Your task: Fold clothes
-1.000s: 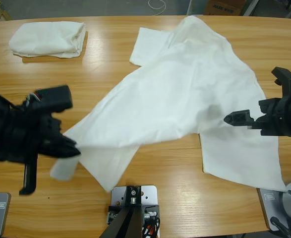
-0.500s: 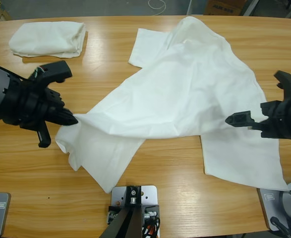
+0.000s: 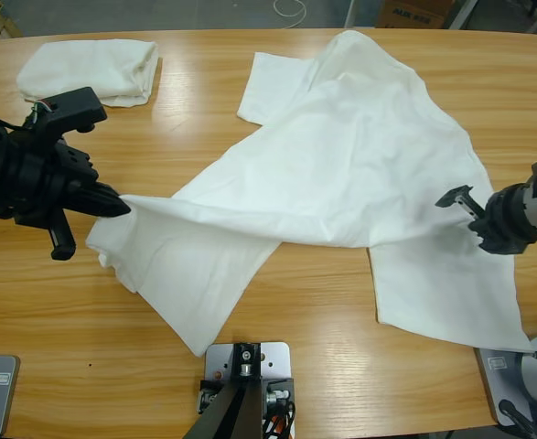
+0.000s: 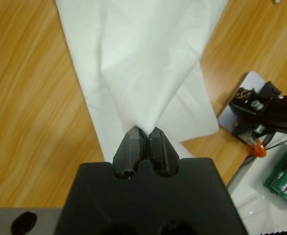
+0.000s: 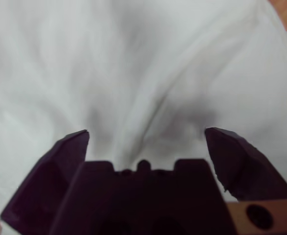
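Observation:
A large white T-shirt (image 3: pixel 341 155) lies spread and rumpled across the middle of the wooden table (image 3: pixel 204 101). My left gripper (image 3: pixel 122 205) is at the left, shut on the shirt's lower-left edge and holding it stretched out. In the left wrist view the closed jaws of my left gripper (image 4: pixel 143 133) pinch a gathered point of the T-shirt (image 4: pixel 138 54). My right gripper (image 3: pixel 467 210) hovers over the shirt's right side with its jaws open. In the right wrist view my right gripper (image 5: pixel 145 134) holds nothing, and the white T-shirt (image 5: pixel 133 58) fills the view.
A second white T-shirt (image 3: pixel 90 71) lies folded at the table's far left corner. A cardboard box (image 3: pixel 414 11) and a white cable (image 3: pixel 291 9) are on the floor beyond the far edge. Bare wood shows at the front left (image 3: pixel 76 347).
My left gripper has moved toward the far left, dragging the shirt's corner so the lower flap spreads flatter. My right gripper has come down toward the shirt and turned, still open.

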`<action>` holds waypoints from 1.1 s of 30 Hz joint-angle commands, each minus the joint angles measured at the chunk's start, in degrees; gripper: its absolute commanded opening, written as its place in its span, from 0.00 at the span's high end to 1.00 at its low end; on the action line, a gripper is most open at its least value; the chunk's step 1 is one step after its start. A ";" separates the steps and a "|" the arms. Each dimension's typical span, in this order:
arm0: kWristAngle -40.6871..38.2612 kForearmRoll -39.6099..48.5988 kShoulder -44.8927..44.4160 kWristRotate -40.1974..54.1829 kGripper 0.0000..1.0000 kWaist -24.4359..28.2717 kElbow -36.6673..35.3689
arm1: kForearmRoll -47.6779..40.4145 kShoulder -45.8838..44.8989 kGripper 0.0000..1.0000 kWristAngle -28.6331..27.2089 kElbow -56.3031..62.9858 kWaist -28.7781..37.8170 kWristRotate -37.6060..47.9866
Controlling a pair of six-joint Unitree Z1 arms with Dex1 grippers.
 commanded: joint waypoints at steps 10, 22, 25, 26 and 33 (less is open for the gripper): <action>1.07 -0.41 -2.50 -0.48 1.00 0.44 3.94 | -10.59 6.52 1.00 3.42 -0.43 -3.12 -19.64; 2.64 -0.41 -7.34 -3.98 1.00 0.44 4.45 | -5.56 16.06 1.00 8.68 -35.29 5.77 -44.32; 4.74 -0.32 -9.69 -5.93 1.00 0.44 5.54 | -5.42 24.78 1.00 16.38 -50.44 10.01 -44.72; 5.29 -0.32 -10.27 -6.56 1.00 0.44 6.17 | -5.42 27.93 1.00 19.17 -55.45 11.40 -44.67; 5.82 -0.46 -11.29 -8.27 1.00 0.44 9.17 | 0.71 48.79 1.00 36.34 -87.65 18.03 -44.18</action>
